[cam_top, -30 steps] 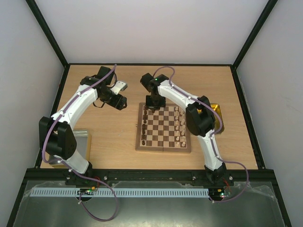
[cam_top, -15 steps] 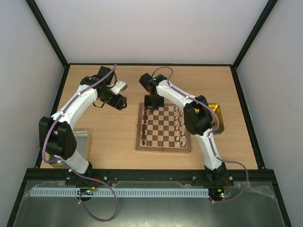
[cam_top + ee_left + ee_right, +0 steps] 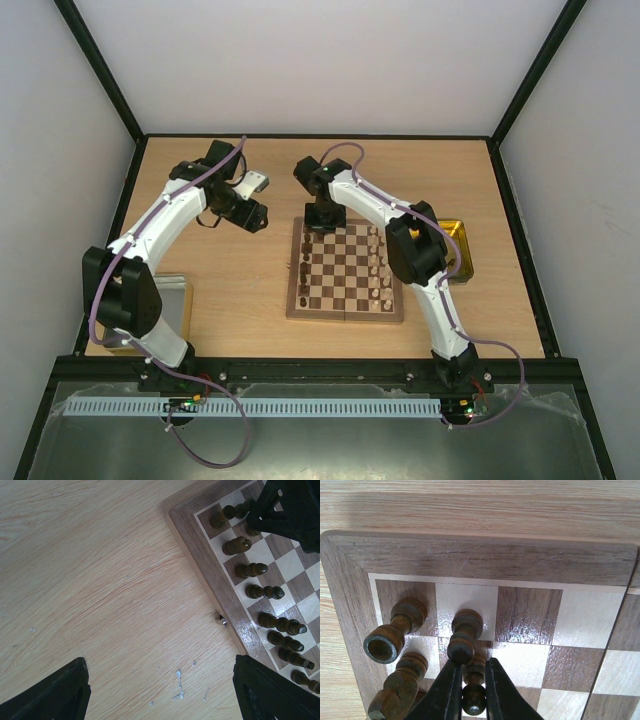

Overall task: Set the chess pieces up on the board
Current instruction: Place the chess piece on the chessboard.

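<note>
**A:** Where's the right claw point(image 3: 471, 666)?

**B:** Low over the far left corner of the board point(image 3: 485, 557). Its fingers are drawn together on a dark piece point(image 3: 474, 699) (a small one with a round head), pinching it from both sides.

**A:** What's next to it?

**B:** A dark rook point(image 3: 395, 630) stands on the corner square. Another dark man point(image 3: 464, 635) is on the cream square beside it. Both are just ahead of the fingers.

**A:** And the left claw point(image 3: 161, 680)?

**B:** Its fingers are spread wide apart with nothing between them. It hangs over bare bench point(image 3: 100, 580), just off the board's left edge.

**A:** And the other chess pieces?

**B:** The dark row point(image 3: 303, 268) runs along the board's left side and the pale row point(image 3: 378, 265) along its right. The board lies mid-bench. A yellow tray point(image 3: 464, 250) sits near its right side, partly hidden behind the right arm.
</note>
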